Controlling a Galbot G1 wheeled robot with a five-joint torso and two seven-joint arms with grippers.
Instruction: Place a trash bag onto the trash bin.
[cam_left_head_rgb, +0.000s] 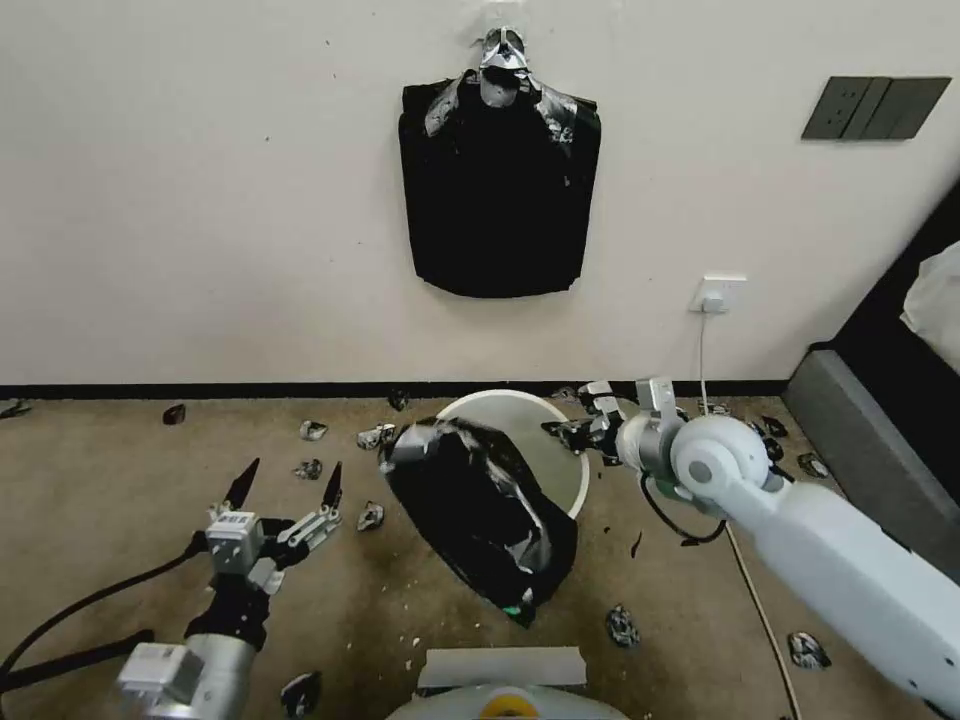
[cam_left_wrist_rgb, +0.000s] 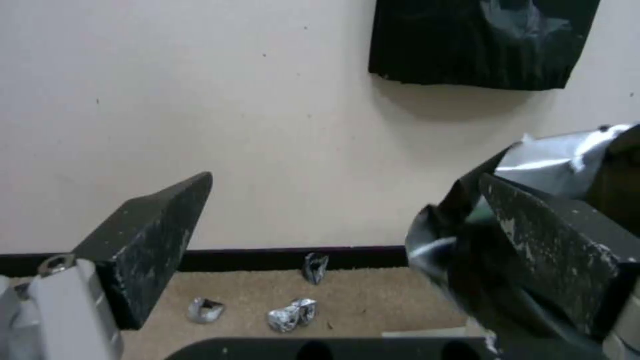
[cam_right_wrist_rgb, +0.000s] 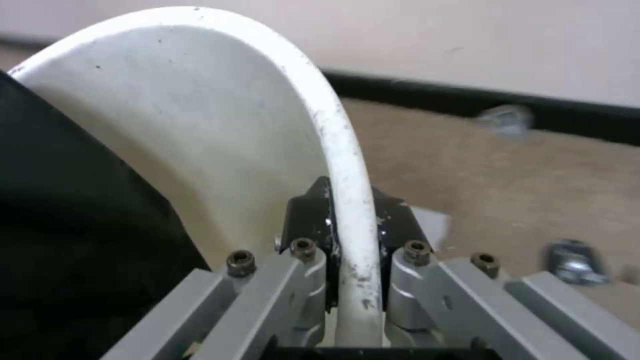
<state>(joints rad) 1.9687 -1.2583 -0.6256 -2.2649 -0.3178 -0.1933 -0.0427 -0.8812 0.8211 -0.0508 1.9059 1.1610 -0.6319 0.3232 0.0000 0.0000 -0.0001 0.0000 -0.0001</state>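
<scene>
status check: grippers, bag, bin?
Right gripper clamped on trash bin rim. Left gripper open, empty. Trash bag draped over bin's near-left edge, not fitted. Scraps on floor.

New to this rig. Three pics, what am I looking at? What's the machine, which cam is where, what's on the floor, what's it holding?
It is a wheeled robot with two arms, each ending in a two-fingered gripper.

The wide picture comes from a camera on its head, looking down at a carpeted floor by a wall. The other two come from cameras on its wrists.

On the floor stands a round cream-white trash bin. A glossy black trash bag is draped over its near left side, partly hanging down to the carpet. Small plastic scraps lie scattered around. A flat bundle of black bags hangs on the wall.

The right gripper is clamped on the bin's rim, one finger inside and one outside. The left gripper hovers to the left of the bin, open and holding nothing.
</scene>
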